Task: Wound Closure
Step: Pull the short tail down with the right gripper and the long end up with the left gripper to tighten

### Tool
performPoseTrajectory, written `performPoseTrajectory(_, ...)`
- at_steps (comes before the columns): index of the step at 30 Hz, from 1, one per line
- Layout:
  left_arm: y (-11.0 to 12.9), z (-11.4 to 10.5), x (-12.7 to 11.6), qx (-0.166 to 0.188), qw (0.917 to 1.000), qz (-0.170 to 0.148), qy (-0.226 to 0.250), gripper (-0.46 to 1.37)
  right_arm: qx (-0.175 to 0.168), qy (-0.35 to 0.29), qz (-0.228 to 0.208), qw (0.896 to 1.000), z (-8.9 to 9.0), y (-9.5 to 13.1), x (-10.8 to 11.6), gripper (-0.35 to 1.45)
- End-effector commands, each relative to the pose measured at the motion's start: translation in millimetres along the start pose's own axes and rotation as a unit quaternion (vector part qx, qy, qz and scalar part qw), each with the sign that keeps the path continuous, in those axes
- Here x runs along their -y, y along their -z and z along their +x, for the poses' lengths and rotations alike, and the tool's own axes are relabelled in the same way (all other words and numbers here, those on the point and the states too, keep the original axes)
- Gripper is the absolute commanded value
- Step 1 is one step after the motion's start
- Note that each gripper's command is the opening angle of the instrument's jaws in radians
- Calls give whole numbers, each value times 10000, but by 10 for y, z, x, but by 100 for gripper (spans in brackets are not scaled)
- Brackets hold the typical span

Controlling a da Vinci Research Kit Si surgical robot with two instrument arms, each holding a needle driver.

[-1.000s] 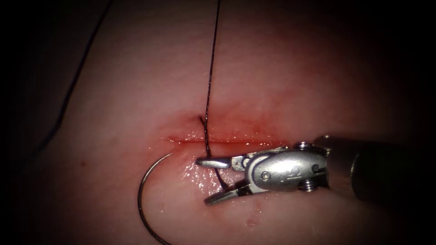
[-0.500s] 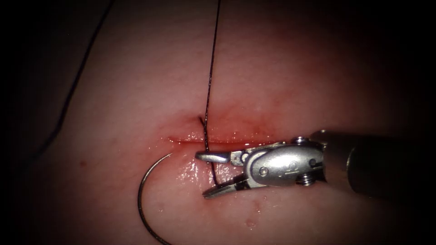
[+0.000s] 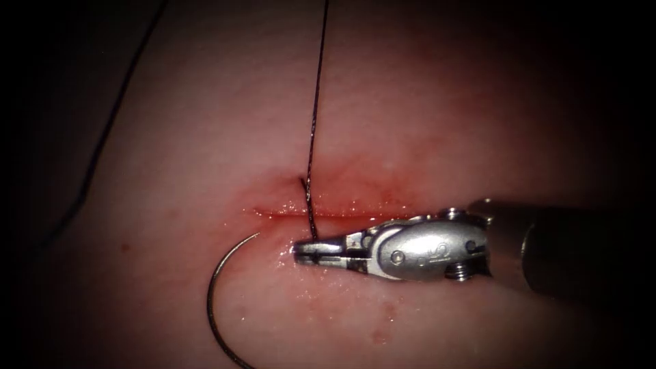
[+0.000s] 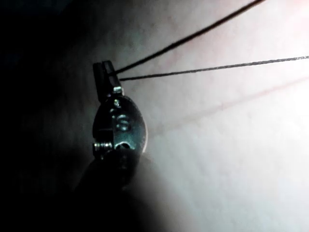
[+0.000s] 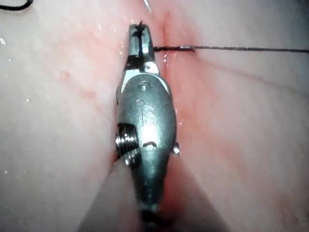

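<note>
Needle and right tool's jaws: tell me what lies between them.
Endoscope view: bare wet tissue separates the needle, lying free, from the right tool, shut on the thread. Left tool grips thread too.

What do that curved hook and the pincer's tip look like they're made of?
The needle, lying free on the tissue, looks like thin polished steel: a fine bright glint runs along its curve. The right tool, jaws shut on the thread, appears to be brushed metal, silvery-grey with a screw head and stamped marks.
</note>
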Motion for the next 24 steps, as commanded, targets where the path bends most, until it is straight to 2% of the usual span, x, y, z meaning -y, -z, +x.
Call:
performPoseTrajectory(1,0,0,0,0,10000,-22,0,-35,59,-482,-9,9988,1,-2,11,-35)
performPoseTrajectory(4,-1,0,1,-3,10000,-24,30,-35,229,-1481,-60,9887,1,0,18,-35)
performPoseTrajectory(6,-1,0,1,-3,10000,-23,29,-35,263,-1920,-68,9810,2,0,21,-35)
performPoseTrajectory(7,-1,0,1,-1,10000,-21,28,-35,267,-2524,-66,9672,3,0,24,-35)
performPoseTrajectory(9,-2,-1,0,2,10000,-14,23,-35,275,-3340,-75,9421,4,-2,27,-35)
performPoseTrajectory(10,-2,-1,-1,3,10000,-11,19,-35,295,-3643,-81,9308,3,-3,29,-35)
performPoseTrajectory(11,-2,-2,-1,4,10000,-10,18,-35,311,-3751,-82,9264,3,-4,30,-35)
performPoseTrajectory(12,-3,-2,-1,6,10000,-8,-15,-35,390,-4102,-93,9111,4,-5,33,-35)
performPoseTrajectory(15,-3,-2,-1,17,10000,2,-44,-35,540,-4259,-102,9031,4,-7,36,-35)
performPoseTrajectory(18,-3,-1,1,52,9999,30,-123,-35,591,-4629,-56,8844,6,-8,42,-35)
performPoseTrajectory(19,-3,0,2,76,9999,50,-145,-35,581,-4836,-32,8733,7,-8,45,-35)
performPoseTrajectory(20,-3,0,3,88,9998,59,-172,-35,568,-4940,-28,8676,8,-8,46,-35)
performPoseTrajectory(21,-3,0,4,112,9997,78,-195,-35,541,-5146,-22,8557,9,-8,48,-35)
performPoseTrajectory(22,-3,0,5,135,9996,77,-222,-35,528,-5222,-15,8512,10,-7,49,-35)
performPoseTrajectory(23,-3,1,7,159,9995,117,-244,-35,534,-5426,2,8383,12,-6,51,-35)
performPoseTrajectory(24,-3,1,8,183,9994,137,-271,-35,519,-5524,-9,8319,12,-5,52,-35)
